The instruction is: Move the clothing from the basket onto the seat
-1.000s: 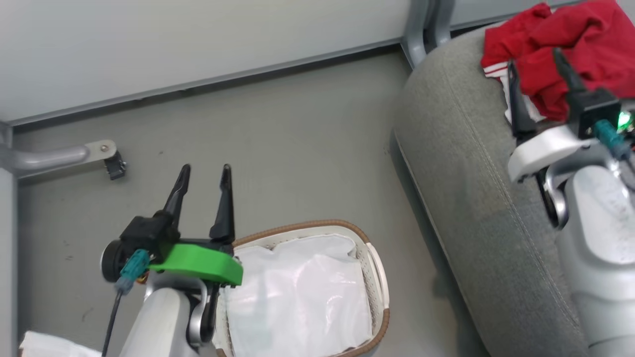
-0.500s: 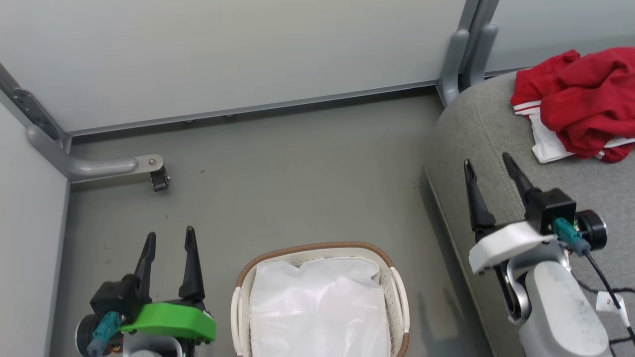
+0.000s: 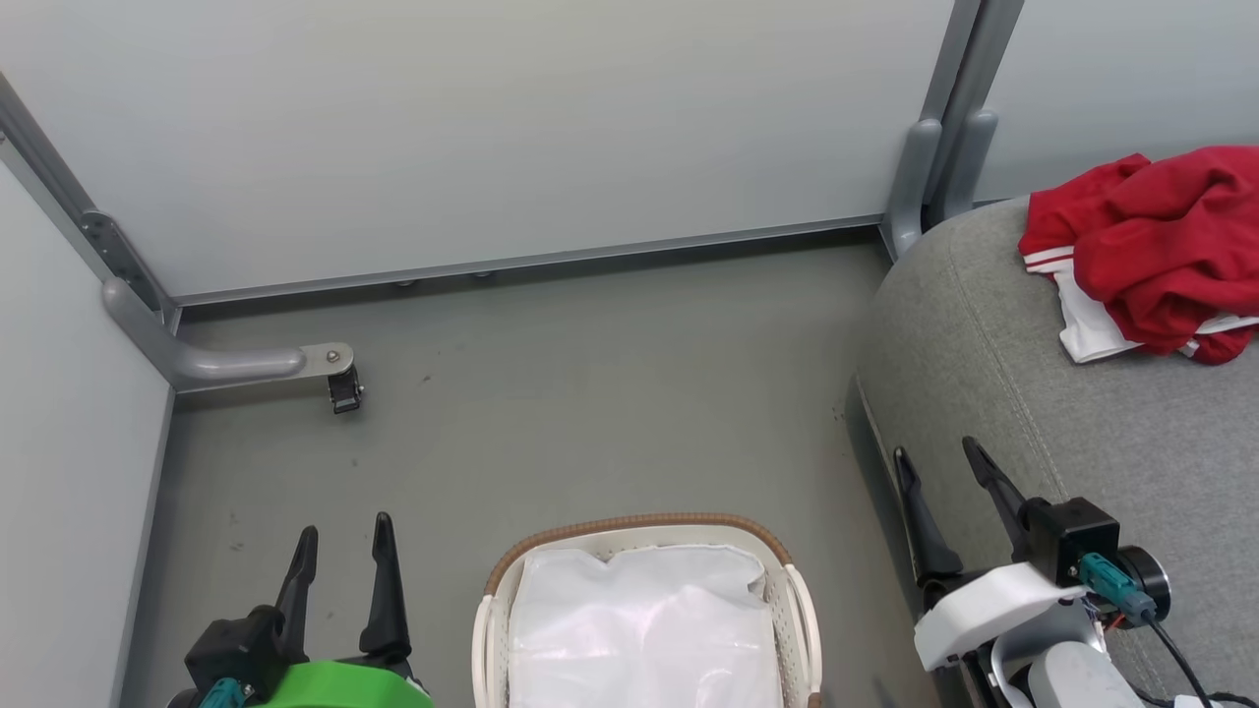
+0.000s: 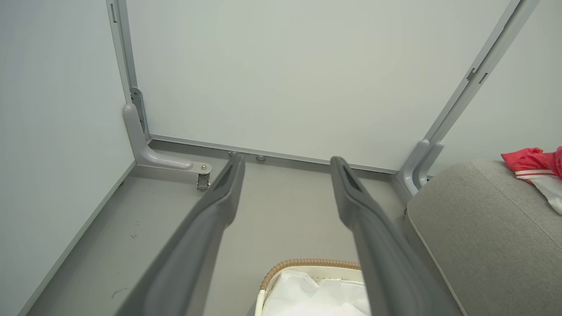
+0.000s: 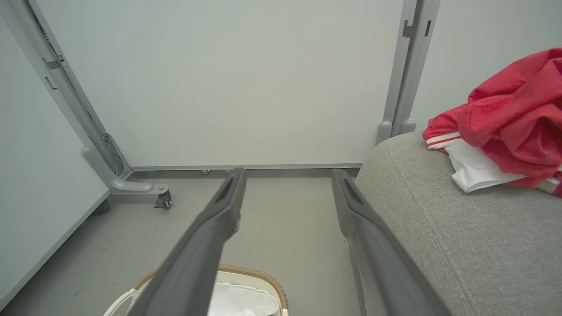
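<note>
The red clothing with white trim lies bunched on the grey seat at the right; it also shows as clothing and clothing in the wrist views. The basket stands on the floor at the bottom middle, with its white liner showing inside and no red fabric visible in it. My left gripper is open beside the basket's left side, holding nothing. My right gripper is open over the seat's front edge, apart from the clothing.
Pale partition walls close the back and left. A grey bracket foot with a caster sticks out at the left, and a grey post stands by the seat's back corner. Grey floor lies between basket and wall.
The head view has shifted, showing more wall. My right gripper has drawn back from the red clothing toward the seat's front edge, leaving the clothing lying there. Both grippers stay open.
</note>
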Robot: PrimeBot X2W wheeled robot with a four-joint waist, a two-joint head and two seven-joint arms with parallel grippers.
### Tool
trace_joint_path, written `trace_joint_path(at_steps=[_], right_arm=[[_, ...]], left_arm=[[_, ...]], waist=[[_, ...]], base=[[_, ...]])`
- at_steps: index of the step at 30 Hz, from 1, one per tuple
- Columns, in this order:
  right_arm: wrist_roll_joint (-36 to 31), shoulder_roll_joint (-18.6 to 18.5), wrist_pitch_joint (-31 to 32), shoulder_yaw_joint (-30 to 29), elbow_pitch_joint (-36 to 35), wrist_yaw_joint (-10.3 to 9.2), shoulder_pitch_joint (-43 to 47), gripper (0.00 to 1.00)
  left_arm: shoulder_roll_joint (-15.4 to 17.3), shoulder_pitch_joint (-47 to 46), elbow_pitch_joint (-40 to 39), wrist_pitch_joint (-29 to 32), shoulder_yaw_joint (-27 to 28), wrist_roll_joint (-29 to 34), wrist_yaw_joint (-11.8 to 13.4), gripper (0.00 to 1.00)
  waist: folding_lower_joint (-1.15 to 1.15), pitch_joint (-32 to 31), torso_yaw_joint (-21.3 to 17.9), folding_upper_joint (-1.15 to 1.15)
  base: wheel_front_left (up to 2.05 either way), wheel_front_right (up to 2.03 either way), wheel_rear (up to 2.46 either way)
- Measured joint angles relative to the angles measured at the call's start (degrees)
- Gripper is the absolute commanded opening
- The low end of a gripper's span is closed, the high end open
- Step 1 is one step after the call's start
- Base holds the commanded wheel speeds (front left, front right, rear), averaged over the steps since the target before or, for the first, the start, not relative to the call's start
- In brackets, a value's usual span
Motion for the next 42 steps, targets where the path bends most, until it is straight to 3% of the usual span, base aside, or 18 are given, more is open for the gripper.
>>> trace_joint_path(at_steps=[21,22,27,42], right_arm=[[0.99,-0.01,0.0,0.6,-1.01,0.0,0.75,1.0],[1.0,0.0,0.0,0.6,-1.0,0.0,0.77,0.0],[1.62,0.31,0.22,0.77,1.13,0.01,2.16,0.0],[17.48,0.14,4.0,-0.99,0.65,0.0,2.33,0.0]], left_arm=[[0.0,0.25,0.44,0.01,-0.43,-0.13,-0.14,1.0],[0.0,0.25,0.37,0.0,-0.36,-0.27,-0.25,0.0],[-0.05,0.43,2.71,0.33,-0.45,-1.07,-0.25,0.0],[-0.05,0.09,2.7,4.23,1.64,-14.82,-0.8,0.0]], waist=[[0.0,-0.43,-0.01,0.0],[0.0,-0.44,-0.01,0.0],[0.0,-0.45,-0.03,0.0],[0.0,-0.58,-0.33,0.0]], base=[[0.0,0.0,0.0],[0.0,0.0,0.0],[0.0,0.0,0.0],[0.0,0.0,0.0]])
